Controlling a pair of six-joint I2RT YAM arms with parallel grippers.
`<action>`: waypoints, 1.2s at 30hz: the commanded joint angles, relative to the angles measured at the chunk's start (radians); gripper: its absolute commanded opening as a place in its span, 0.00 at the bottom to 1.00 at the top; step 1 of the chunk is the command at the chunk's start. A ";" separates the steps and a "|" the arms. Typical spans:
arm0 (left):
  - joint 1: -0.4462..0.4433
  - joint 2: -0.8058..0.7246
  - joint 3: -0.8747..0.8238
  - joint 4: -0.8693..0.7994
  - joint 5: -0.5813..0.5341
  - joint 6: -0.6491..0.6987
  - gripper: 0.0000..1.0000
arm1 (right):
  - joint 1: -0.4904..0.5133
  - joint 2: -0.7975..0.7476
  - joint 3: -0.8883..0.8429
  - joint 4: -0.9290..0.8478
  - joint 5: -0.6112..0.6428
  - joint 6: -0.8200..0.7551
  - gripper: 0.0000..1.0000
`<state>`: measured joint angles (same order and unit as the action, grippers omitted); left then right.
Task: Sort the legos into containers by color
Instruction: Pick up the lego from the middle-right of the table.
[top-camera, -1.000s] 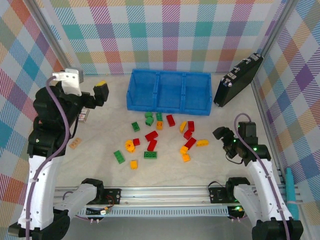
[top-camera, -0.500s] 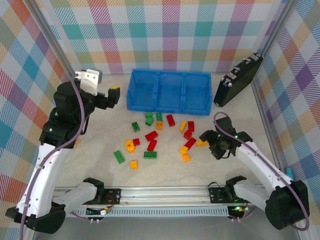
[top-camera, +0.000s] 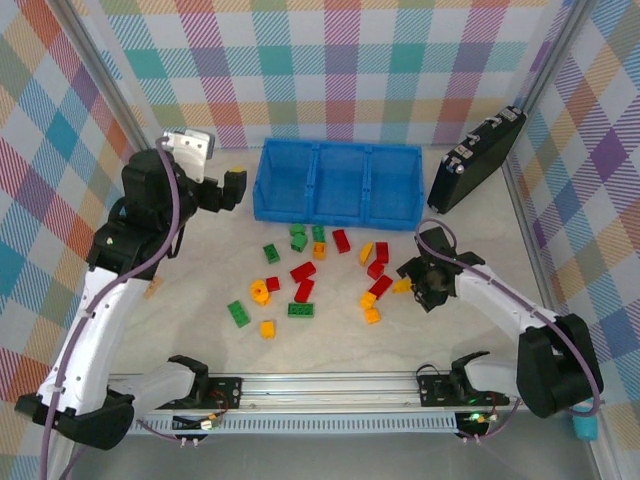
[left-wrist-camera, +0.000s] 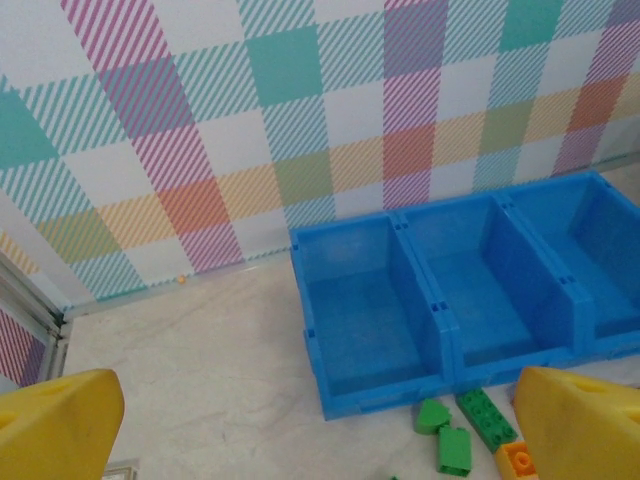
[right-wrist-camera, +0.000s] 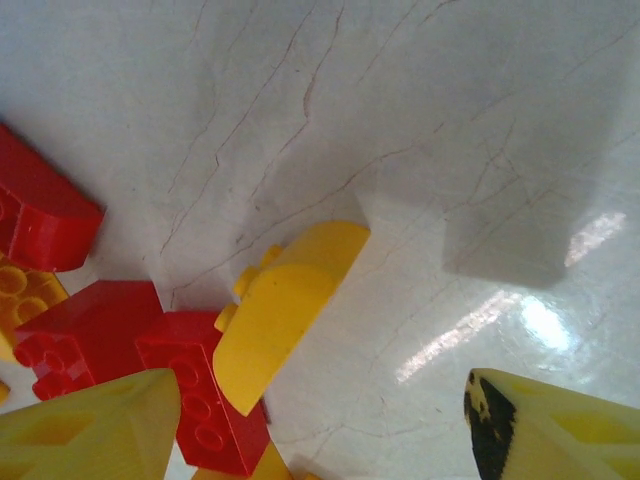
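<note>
Three compartments of blue bin (top-camera: 300, 212) hold nothing yet; legos (top-camera: 303, 271) lie scattered in front. Right gripper (right-wrist-camera: 310, 420) low, fingers spread astride yellow brick (right-wrist-camera: 285, 310), not gripping, likely lining up pick. Left gripper (top-camera: 232, 186) spread wide, empty, raised beside bin, clear of pile.

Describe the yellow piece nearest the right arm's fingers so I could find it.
Find the long blue bin at the back; loose bricks lie scattered before it. At their right edge, beside the right arm's fingers, lies the yellow brick. Unlike its blocky neighbours, it has a smooth curved face and touches a red brick.
</note>
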<state>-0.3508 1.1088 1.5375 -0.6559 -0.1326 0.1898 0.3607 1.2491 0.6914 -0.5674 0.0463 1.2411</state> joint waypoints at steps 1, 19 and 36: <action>-0.025 0.039 0.190 -0.135 -0.018 -0.076 1.00 | 0.006 0.047 0.022 0.038 0.022 -0.004 0.72; -0.162 0.111 0.406 -0.289 -0.072 -0.043 1.00 | 0.006 0.205 -0.012 0.181 0.072 -0.025 0.38; -0.162 0.089 0.384 -0.302 -0.032 0.059 1.00 | 0.011 0.053 0.370 -0.089 0.166 -0.633 0.30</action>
<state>-0.5037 1.2156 1.9190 -0.9424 -0.1944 0.2161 0.3664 1.3308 0.9413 -0.5655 0.1635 0.8433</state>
